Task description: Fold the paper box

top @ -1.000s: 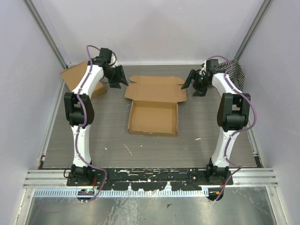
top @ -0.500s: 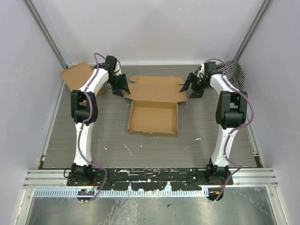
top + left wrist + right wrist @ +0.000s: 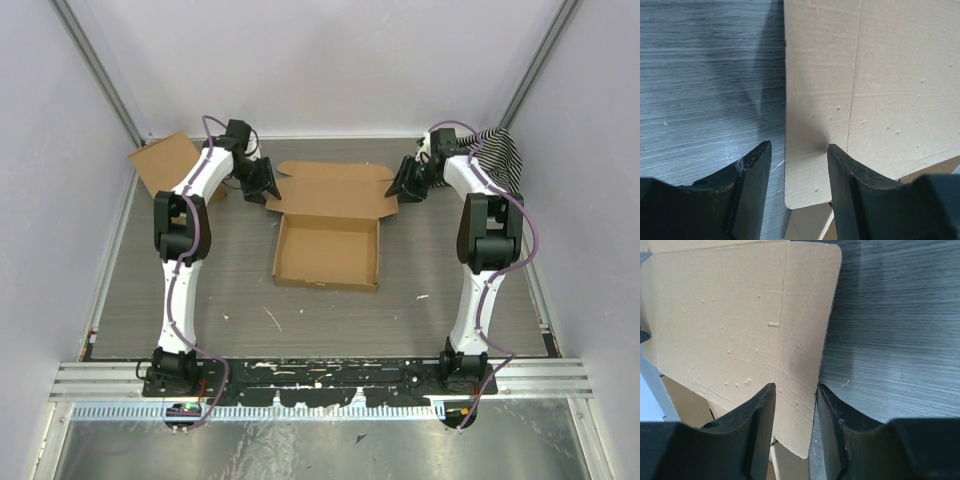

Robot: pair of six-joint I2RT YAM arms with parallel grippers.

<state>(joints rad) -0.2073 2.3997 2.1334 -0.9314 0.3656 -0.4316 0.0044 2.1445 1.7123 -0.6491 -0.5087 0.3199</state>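
Observation:
The paper box point(image 3: 328, 252) lies in the middle of the table, its tray upright and its lid panel point(image 3: 335, 190) flat behind it. My left gripper point(image 3: 265, 185) is at the lid's left side flap point(image 3: 815, 125). It point(image 3: 799, 147) is open, with one finger over the table and the other over the cardboard, so the jaws straddle the flap's edge. My right gripper point(image 3: 405, 184) is at the lid's right side flap point(image 3: 800, 340). It point(image 3: 796, 387) is open more narrowly: one finger stands by the crease and the other at the flap's outer edge.
A smaller plain cardboard rectangle point(image 3: 163, 165) leans in the back left corner behind the left arm. A black-and-white striped cloth point(image 3: 505, 150) hangs at the back right. White walls close off three sides, and a metal rail point(image 3: 320, 380) runs along the near edge.
The left gripper has swung right and down to the lid's left flap. The right gripper has moved in to the right flap and its jaws have narrowed.

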